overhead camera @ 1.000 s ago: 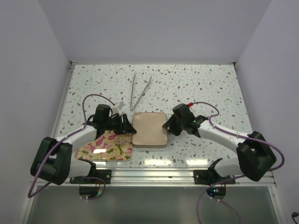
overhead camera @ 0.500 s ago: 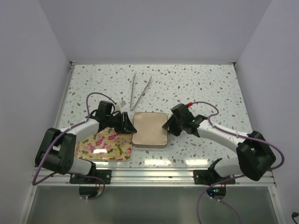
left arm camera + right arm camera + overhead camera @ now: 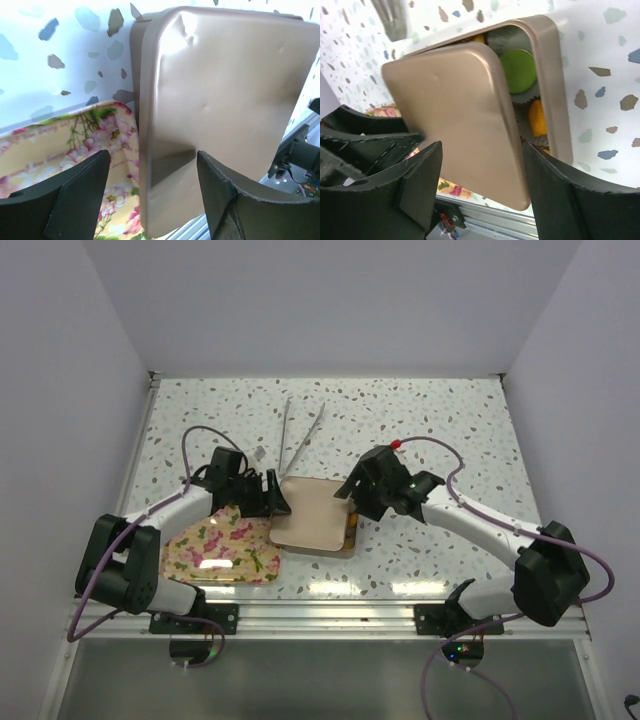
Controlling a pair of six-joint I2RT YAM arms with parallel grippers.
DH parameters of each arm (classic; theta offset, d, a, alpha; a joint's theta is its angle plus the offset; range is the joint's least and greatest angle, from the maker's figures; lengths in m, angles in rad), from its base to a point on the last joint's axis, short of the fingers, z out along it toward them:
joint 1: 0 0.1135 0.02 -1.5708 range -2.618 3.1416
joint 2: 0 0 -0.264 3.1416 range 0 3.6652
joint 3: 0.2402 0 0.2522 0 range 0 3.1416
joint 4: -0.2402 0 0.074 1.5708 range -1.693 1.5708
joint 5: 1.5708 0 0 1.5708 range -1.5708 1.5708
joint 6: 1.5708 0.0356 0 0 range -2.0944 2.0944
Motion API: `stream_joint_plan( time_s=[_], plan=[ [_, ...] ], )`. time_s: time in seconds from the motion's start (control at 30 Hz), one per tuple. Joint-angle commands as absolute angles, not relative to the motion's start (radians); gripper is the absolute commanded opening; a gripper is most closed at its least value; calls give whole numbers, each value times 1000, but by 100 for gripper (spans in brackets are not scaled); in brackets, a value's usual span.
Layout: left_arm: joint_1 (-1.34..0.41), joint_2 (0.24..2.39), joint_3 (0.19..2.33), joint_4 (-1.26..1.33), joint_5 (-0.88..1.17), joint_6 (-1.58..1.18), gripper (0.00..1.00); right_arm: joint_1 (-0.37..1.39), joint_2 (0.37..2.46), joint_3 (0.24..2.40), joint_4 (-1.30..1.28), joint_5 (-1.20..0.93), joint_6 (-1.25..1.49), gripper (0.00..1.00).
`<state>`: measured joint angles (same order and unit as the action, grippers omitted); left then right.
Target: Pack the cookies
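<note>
Speckled white terrazzo tabletop [image 3: 430, 415] between plain pale walls [image 3: 330, 300], under even light.

Your white-and-black left arm [image 3: 170, 513] reaches forward and inward, held low. Its black two-finger left gripper [image 3: 272, 498] points right, and its dark fingers [image 3: 75, 195] stand well apart. Your white-and-black right arm [image 3: 480, 525] mirrors it from the other side. Its black right gripper [image 3: 350, 502] points left, fingers [image 3: 415, 185] likewise spread wide.
</note>
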<state>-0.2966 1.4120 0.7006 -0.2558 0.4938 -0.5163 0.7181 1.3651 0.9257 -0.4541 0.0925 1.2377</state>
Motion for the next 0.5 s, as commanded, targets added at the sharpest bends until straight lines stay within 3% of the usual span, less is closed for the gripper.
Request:
stream_joint_plan(
  time_s=[0.0, 0.47],
  plan=[
    [-293, 1396, 756, -288, 434, -491, 76, 723, 1339, 1014, -506, 143, 1172, 70],
    [-313, 1358, 733, -239, 463, -578, 68, 695, 1224, 982, -699, 224, 1134, 70]
  ],
)
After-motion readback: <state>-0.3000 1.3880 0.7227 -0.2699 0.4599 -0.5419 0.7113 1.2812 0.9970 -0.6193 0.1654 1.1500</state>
